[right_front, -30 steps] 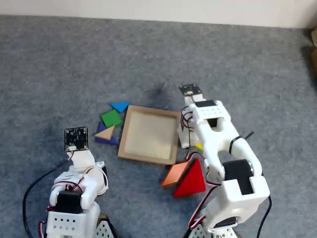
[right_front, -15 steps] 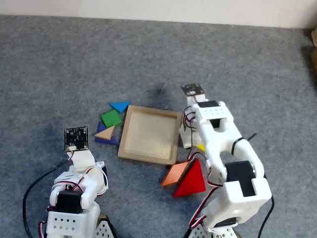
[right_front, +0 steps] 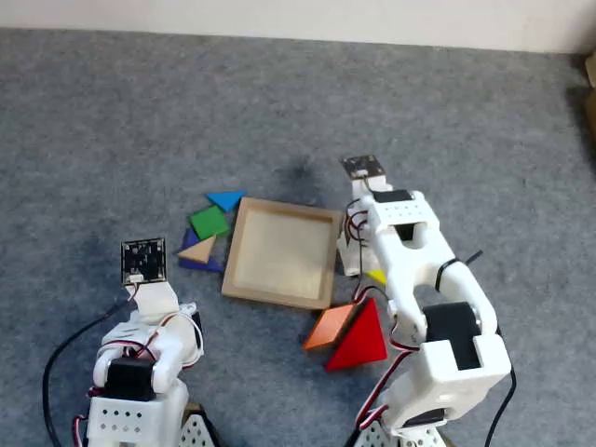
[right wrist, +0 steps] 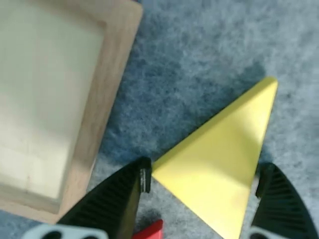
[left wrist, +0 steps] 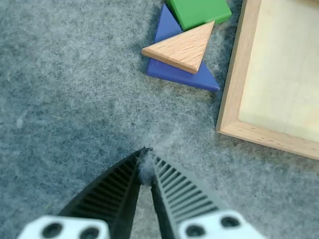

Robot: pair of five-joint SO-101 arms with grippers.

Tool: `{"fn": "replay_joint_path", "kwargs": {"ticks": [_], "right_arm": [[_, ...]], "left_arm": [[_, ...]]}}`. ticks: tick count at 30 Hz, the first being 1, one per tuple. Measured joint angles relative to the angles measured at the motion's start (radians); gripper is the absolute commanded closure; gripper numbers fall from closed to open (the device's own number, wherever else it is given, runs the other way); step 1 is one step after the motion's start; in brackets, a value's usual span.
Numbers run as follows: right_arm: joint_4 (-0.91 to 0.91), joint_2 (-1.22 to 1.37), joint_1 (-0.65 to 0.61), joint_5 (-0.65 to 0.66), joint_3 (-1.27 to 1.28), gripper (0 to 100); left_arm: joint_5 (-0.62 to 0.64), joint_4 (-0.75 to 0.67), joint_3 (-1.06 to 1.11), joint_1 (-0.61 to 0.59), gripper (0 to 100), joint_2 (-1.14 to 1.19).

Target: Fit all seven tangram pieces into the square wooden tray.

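No piece is seated in the square wooden tray [right_front: 231, 251] yet; the yellow triangle [right wrist: 219, 169] is straddled by the spread right end effector [right wrist: 203, 177], and the left end effector [left wrist: 145, 164] is pressed together on nothing.

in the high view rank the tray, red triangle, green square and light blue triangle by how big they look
Largest to smallest:
1. wooden tray
2. red triangle
3. green square
4. light blue triangle

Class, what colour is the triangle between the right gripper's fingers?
The triangle is yellow; right wrist view.
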Motion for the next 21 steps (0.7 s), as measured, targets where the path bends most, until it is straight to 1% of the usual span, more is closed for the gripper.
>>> {"fn": "replay_joint_path", "kwargs": {"ticks": [5, 13, 19, 21], "right_arm": [[-0.006, 0.000, 0.000, -0.025, 0.002, 67.6], [-0.006, 0.000, 0.000, -0.029, 0.002, 68.0], [-0.008, 0.000, 0.000, -0.029, 0.002, 80.1], [-0.008, -0.002, 0.006, -0.029, 0.000, 81.8]], "left_arm": [[0.000, 0.000, 0.000, 0.000, 99, 0.000], [0.000, 0.000, 0.000, 0.000, 99, 0.000], [0.000, 0.000, 0.000, 0.000, 99, 0.000], [0.000, 0.000, 0.000, 0.000, 99, 0.000]]}}
